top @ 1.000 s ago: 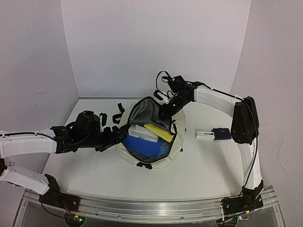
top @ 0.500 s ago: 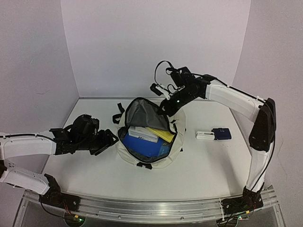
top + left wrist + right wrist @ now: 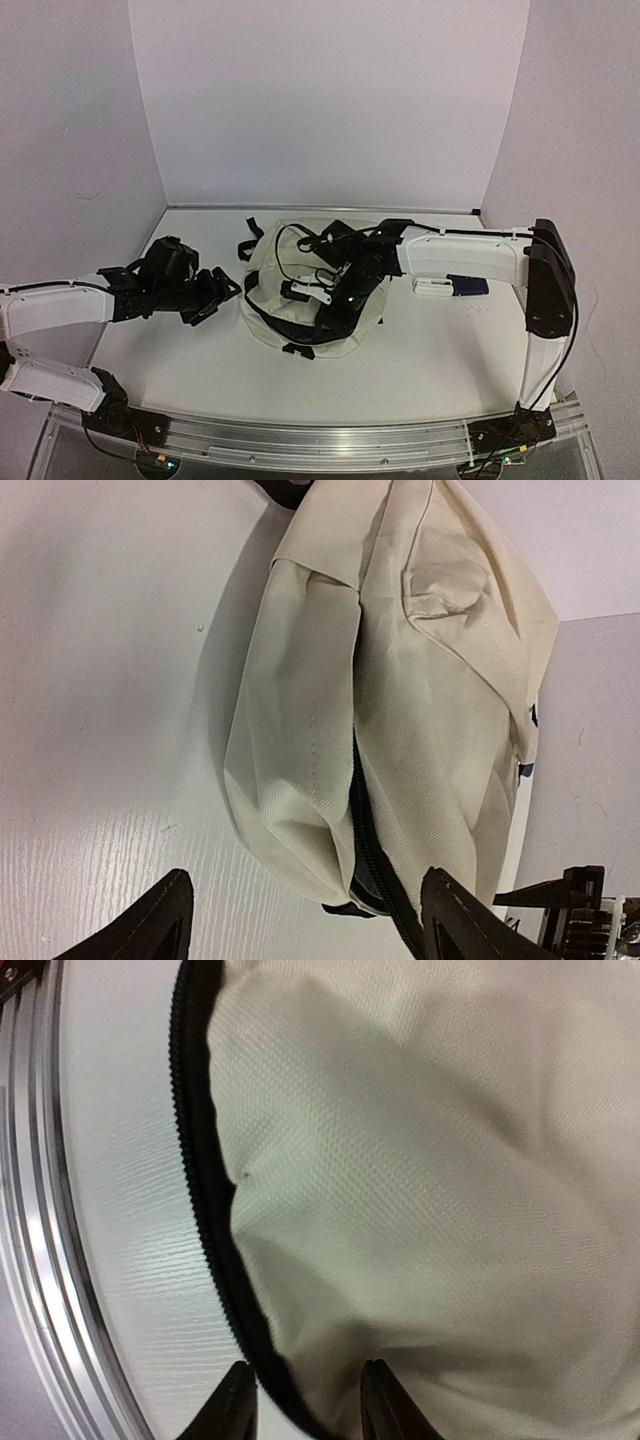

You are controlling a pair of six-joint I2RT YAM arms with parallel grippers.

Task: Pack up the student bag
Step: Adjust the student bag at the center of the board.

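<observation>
I read this as the closing stage of the packing. The student bag lies in the middle of the worktop, its cream top panel folded down over the opening, so none of the contents show from above. A dark arc runs along its near side, which I take to be the zip line not yet drawn shut.

My right tool is down over the near part of the bag. Its wrist camera shows the two fingers a narrow way apart, with the black zipper running in between them. I cannot tell whether they are pinching the fabric edge or only standing over it. My left tool sits just beside the bag's left end with its fingers spread wide and nothing in them.

Next I would want one side holding the fabric taut while the other finds the zip pull, which I cannot make out in any view. The soft cloth will probably bunch if it is dragged without a counter-hold.

A small blue and white item lies on the worktop to the right of the bag, and whether it belongs inside I cannot say
</observation>
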